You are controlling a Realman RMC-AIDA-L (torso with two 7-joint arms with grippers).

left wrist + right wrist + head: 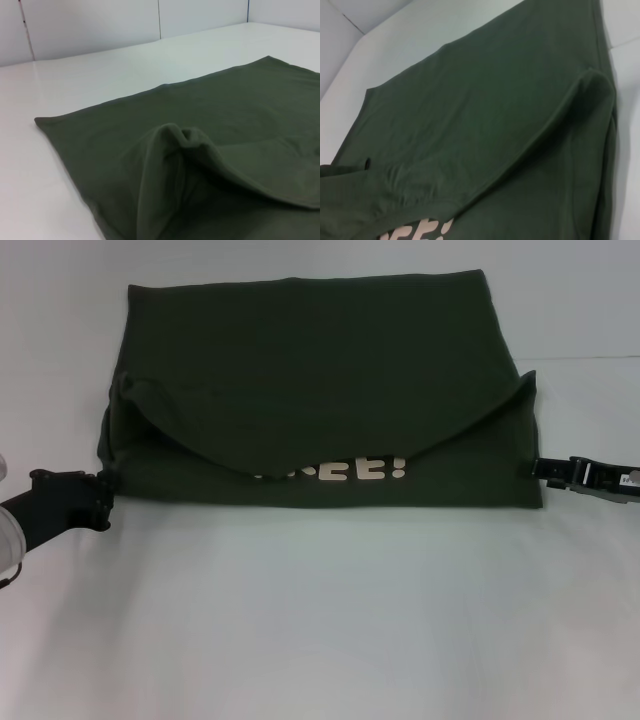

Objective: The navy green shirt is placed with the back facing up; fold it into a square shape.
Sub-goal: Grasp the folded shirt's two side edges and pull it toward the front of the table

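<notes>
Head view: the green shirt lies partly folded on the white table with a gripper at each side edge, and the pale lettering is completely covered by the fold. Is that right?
Not quite. In the head view part of the pale lettering shows below the sagging folded edge of the green shirt. The rest holds: the left gripper and right gripper are at its side edges on the white table.

Hidden and cut-off parts of the fold

The shirt's (320, 390) sagging top layer covers most of the pale lettering (345, 471), so you can read only a few lower characters. The left gripper (104, 498) and right gripper (530, 470) meet the cloth at its near corners, fingers too small to judge; both arms run off the frame's sides. Neither wrist view shows you its own fingers.
</notes>
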